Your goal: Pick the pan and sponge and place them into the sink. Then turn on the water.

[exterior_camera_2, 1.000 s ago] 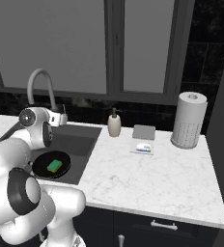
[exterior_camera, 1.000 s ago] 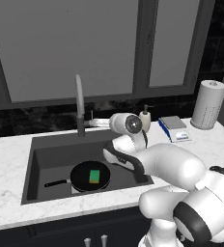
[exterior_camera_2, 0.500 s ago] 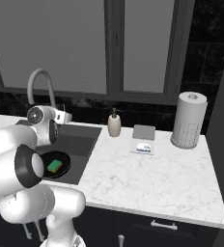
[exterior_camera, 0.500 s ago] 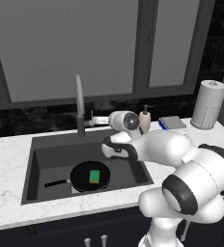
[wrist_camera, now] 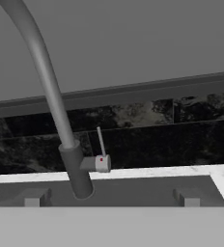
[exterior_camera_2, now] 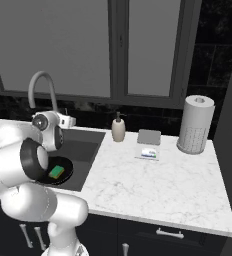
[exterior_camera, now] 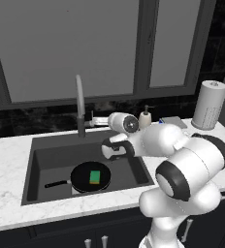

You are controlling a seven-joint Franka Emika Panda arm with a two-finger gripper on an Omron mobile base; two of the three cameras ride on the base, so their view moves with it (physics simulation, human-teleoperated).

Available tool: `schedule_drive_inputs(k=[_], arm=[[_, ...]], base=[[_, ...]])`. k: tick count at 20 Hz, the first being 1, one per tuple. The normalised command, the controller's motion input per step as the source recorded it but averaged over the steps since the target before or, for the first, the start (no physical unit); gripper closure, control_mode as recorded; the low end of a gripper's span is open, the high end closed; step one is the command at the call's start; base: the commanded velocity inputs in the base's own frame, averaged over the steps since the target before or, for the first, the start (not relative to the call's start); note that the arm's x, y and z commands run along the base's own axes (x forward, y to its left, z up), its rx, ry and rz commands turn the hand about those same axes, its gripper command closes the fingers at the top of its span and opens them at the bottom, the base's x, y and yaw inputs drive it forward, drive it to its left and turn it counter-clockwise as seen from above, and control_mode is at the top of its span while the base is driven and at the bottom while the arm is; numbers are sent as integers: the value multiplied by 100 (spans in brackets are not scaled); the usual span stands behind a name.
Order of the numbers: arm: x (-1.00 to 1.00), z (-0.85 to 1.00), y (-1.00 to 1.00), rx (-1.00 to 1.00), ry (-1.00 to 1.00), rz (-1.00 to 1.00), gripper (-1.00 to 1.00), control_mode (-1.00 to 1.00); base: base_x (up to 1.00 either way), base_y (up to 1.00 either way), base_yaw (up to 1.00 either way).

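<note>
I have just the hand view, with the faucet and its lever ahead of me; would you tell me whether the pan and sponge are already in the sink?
Observer: Yes, the pan lies on the bottom of the sink.
Operator: And the sponge?
Observer: The sponge rests inside the pan, green face up.
Operator: Is water running?
Observer: No stream falls from the faucet.

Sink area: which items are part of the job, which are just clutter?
Job:
- pan, in the sink
- sponge, on the pan
- faucet with side lever
- claw, open, facing the faucet

Clutter:
- soap dispenser
- paper towel roll
- kitchen scale
</note>
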Motion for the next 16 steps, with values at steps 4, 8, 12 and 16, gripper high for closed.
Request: schedule_drive_inputs(k=[4, 8, 12, 16], arm=[[16, -32, 0, 0, -12, 7, -100, -100], [9, -6, -1, 0, -9, 5, -100, -100], [5, 0, 0, 0, -2, 1, -100, -100], [8, 0, 0, 0, 0, 0, -100, -100]], base=[[0, 0, 0], [0, 0, 0], [0, 0, 0], [0, 0, 0]])
